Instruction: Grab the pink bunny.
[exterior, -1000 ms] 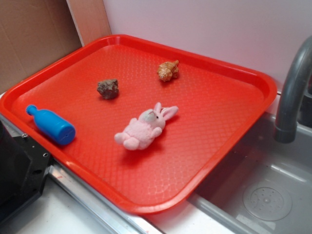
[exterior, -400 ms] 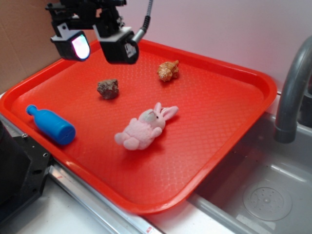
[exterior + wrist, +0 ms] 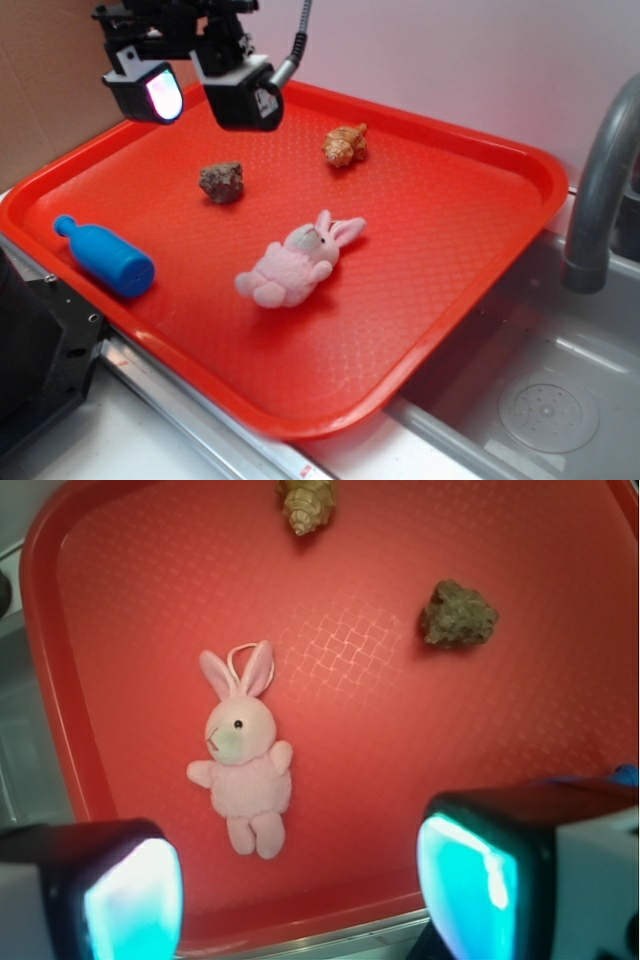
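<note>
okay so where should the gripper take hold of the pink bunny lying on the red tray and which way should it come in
Probably the plump torso of the pink bunny, straight down from above. It lies flat on the red tray with bare space all round, so the fingers can close across its narrow width, one on each flank. The ears and limbs look thin and floppy, poorer holds. The gripper hangs open, apart from it.

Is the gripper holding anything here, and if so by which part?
Nothing is held. The gripper hangs open above the tray; the pink bunny lies untouched.
</note>
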Available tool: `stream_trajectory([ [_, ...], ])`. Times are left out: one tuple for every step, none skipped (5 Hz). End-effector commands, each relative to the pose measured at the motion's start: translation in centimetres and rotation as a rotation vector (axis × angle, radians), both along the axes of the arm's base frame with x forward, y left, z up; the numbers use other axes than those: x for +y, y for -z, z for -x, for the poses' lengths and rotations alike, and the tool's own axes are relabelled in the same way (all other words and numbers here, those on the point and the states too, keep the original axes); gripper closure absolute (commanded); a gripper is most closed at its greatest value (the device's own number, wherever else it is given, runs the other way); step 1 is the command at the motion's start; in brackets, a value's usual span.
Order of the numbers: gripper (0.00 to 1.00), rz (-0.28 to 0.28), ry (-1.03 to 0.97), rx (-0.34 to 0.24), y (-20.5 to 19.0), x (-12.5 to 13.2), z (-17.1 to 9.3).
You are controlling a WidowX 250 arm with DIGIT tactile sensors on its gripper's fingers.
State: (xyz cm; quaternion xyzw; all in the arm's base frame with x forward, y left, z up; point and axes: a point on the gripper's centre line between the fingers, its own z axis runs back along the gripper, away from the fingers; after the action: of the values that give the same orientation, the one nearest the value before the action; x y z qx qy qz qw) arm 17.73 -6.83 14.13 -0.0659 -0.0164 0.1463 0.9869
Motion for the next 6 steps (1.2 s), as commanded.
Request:
stream_trajectory([
  [0.00, -0.112, -0.025, 0.044, 5.8, -3.1, -1.9],
  [0.00, -0.077, -0.044, 0.066, 8.4, -2.9, -5.5],
  [0.00, -0.049, -0.057, 0.116, 10.4, -3.2, -5.0],
  [1.00, -0.053, -0.082, 0.149, 10.8, -1.9, -4.7],
  [1.00, -0.045, -0.070, 0.131, 10.5, -1.8, -3.0],
  [1.00, -0.078, 0.047, 0.128, 8.0, -2.2, -2.2],
])
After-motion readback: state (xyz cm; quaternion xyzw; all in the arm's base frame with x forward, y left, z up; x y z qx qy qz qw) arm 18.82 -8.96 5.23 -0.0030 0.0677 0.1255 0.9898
